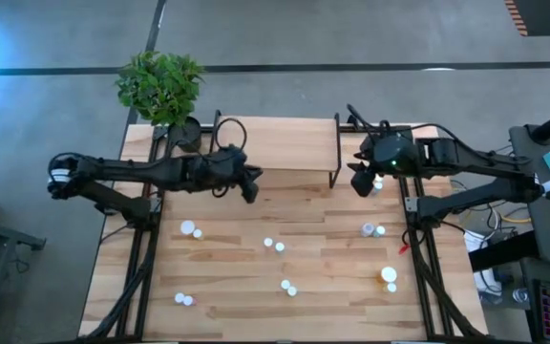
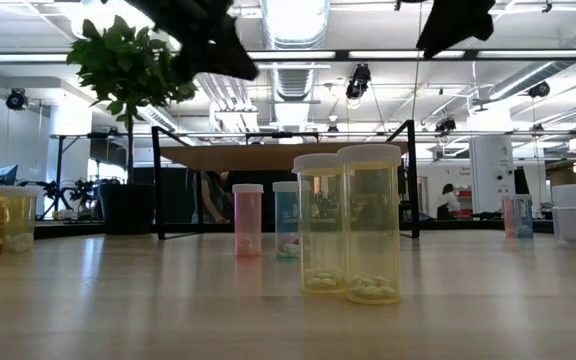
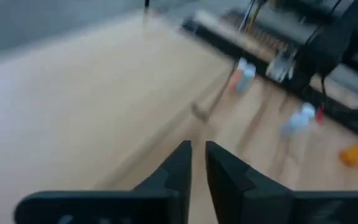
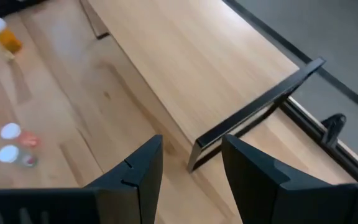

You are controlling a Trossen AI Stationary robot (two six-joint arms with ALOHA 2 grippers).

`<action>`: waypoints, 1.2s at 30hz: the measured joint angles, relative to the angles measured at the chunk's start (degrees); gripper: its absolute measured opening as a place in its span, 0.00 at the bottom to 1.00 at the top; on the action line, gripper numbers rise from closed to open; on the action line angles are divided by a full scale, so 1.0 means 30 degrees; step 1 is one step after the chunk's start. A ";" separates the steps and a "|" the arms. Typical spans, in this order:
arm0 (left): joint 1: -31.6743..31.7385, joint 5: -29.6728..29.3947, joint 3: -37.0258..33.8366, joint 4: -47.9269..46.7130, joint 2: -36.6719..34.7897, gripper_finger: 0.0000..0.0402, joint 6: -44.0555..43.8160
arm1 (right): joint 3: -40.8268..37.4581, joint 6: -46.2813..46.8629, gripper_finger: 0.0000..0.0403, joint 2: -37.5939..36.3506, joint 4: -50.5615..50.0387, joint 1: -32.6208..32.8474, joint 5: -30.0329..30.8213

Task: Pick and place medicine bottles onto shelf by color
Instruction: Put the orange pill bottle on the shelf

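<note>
The shelf [image 1: 275,143] stands at the table's far middle, a light board on a black wire frame [image 4: 253,112]. Small white-capped medicine bottles stand in pairs across the table: a yellow pair [image 2: 353,235], a pink one [image 2: 248,220], a blue one [image 2: 286,220] and an orange one [image 1: 389,275]. My left gripper [image 1: 249,186] hovers off the shelf's near left corner, shut and empty [image 3: 197,158]. My right gripper [image 1: 361,183] hovers by the shelf's right end, open and empty [image 4: 191,155]. Two bottles stand just right of it.
A potted plant [image 1: 160,86] stands at the table's far left corner, beside the shelf. Black arm frames run along the left and right table edges. Bare floor lies behind the shelf. Bare wood lies between the bottle pairs in the table's middle [image 1: 323,258].
</note>
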 joint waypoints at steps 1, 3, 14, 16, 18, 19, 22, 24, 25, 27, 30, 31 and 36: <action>-0.0365 -0.0055 0.0115 -0.1405 -0.0226 0.12 -0.0887 | 0.0000 -0.0177 0.39 -0.0115 0.0079 0.0123 0.0010; -0.1268 -0.0526 0.0019 -0.4465 -0.0793 0.18 -0.3328 | -0.0041 -0.0405 0.39 -0.0299 0.0120 0.0301 0.0010; -0.7116 0.0085 -0.2822 -1.2209 -0.4602 0.43 -1.2542 | -0.1843 0.2275 0.39 -0.2096 -0.0002 0.2207 0.0015; -0.7253 0.0124 -0.3102 -1.2989 -0.4959 0.43 -1.0141 | -0.2466 0.2633 0.39 -0.2550 -0.0105 0.2548 0.0331; -0.7106 0.0133 -0.3117 -1.4149 -0.5260 0.43 -0.8406 | -0.2999 0.3692 0.39 -0.2846 -0.0964 0.2711 0.0790; -0.6934 0.0133 -0.3117 -1.4857 -0.5386 0.43 -0.7836 | -0.3176 0.4459 0.39 -0.2969 -0.1393 0.2759 0.0859; -0.6419 0.1027 -0.3158 -1.6407 -0.5850 0.43 -0.6692 | -0.3665 0.6479 0.39 -0.3113 -0.1776 0.3140 0.0871; -0.6172 0.2727 -0.3286 -1.6863 -0.6100 0.43 -0.5253 | -0.3955 0.7098 0.39 -0.3119 -0.1459 0.3426 0.0858; -0.6115 0.3417 -0.3375 -1.6965 -0.6125 0.43 -0.4426 | -0.4090 0.7240 0.39 -0.3020 -0.1327 0.3468 0.0824; -0.6101 0.4443 -0.3739 -1.6966 -0.6224 0.43 -0.3224 | -0.4160 0.7248 0.39 -0.2822 -0.1124 0.3479 0.0838; -0.6084 0.4740 -0.4543 -1.6987 -0.6515 0.44 -0.3209 | -0.4195 0.7241 0.39 -0.2503 -0.1186 0.3504 0.0834; -0.6042 0.4848 -0.4874 -1.6904 -0.6574 0.45 -0.3223 | -0.4208 0.7151 0.39 -0.2421 -0.1110 0.3504 0.0845; -0.5860 0.6349 -0.6013 -1.6928 -0.6717 0.58 -0.2929 | -0.4225 0.6383 0.45 -0.2003 -0.0060 0.3497 0.1125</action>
